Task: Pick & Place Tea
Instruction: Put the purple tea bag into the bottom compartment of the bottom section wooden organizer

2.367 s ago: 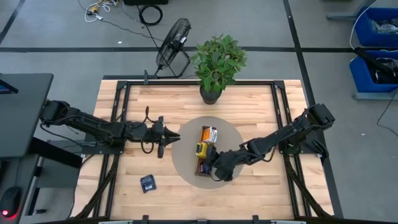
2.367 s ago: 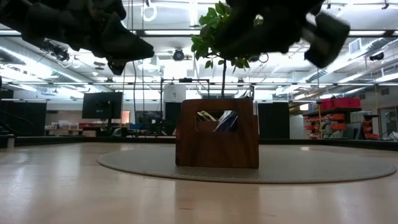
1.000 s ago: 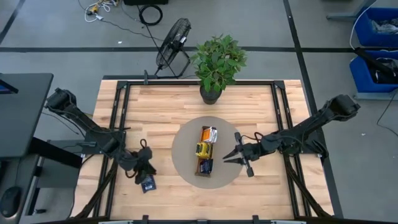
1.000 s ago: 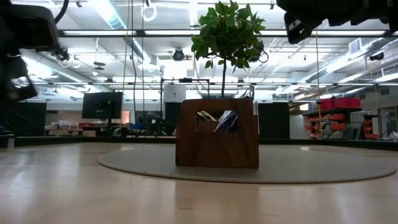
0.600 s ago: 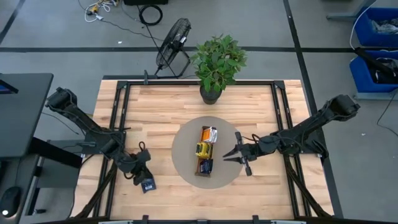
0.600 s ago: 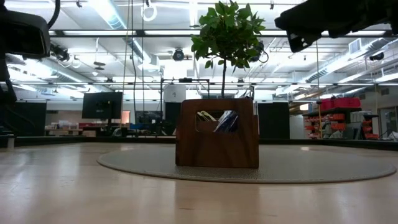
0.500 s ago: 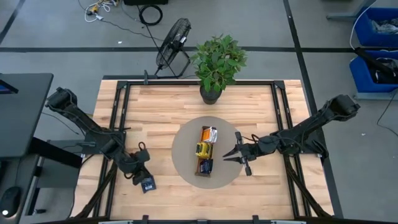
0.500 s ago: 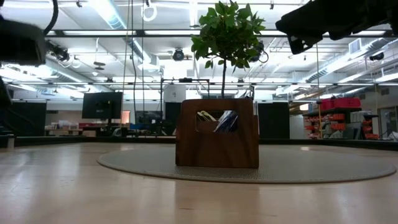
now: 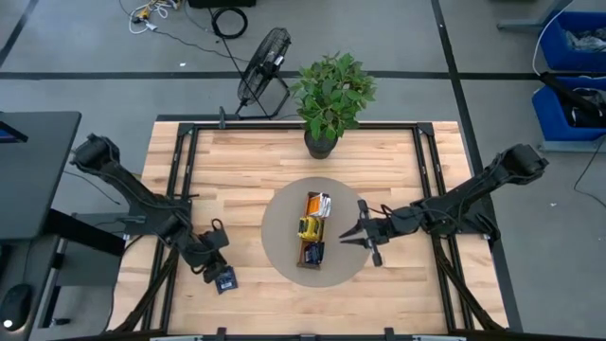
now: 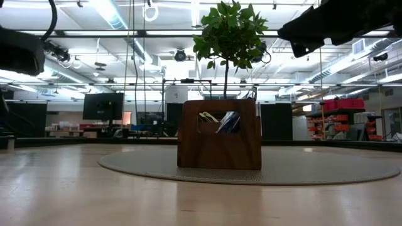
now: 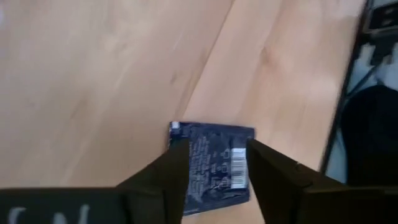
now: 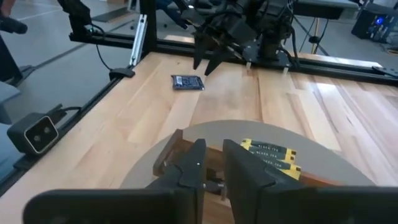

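Left end effector (image 11: pixel 212 163) spread apart over navy sachet (image 11: pixel 214 163); right end effector (image 12: pixel 212 163) narrow, empty.

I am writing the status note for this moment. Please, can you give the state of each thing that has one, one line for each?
Left gripper: open, fingers either side of the navy sachet, not closed on it.
Navy sachet: lying flat on the table, outside the tray.
Right gripper: empty, beside the tray over the round mat.
Wooden tray: on the round mat, with sachets inside.
Fan: on the floor; running or not, cannot tell.
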Tool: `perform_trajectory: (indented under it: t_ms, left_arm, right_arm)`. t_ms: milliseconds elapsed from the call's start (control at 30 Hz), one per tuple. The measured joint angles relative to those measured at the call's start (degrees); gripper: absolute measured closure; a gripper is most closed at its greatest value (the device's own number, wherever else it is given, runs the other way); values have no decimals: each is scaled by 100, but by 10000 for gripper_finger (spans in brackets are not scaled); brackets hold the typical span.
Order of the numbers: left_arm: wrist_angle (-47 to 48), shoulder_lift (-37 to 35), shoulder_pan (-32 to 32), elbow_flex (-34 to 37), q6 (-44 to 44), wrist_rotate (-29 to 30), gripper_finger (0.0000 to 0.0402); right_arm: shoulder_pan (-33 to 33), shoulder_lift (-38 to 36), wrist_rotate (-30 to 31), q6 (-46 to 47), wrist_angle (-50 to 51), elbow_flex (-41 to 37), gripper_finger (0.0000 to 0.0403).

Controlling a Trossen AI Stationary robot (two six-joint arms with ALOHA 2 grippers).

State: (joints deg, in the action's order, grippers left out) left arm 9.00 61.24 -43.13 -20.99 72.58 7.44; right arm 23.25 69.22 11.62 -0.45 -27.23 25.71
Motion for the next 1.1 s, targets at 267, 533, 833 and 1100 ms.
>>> perform_trajectory:
  t_ms: [267,533,833,1100]
  left_arm:
    - [-280,800,-22,-76,-267,-346,212]
    - [-643,1594,-22,-135,-367,-639,227]
    - [-588,1723,5,-125,-791,218,289]
    - [-349,1724,378,-122,-913,325,368]
  right_arm:
    - [-112,1,-1,0,11,0,341]
    - [-120,1,-2,111,20,0,341]
    - [-120,1,165,114,11,0,341]
    - [-120,3,251,153,29,0,341]
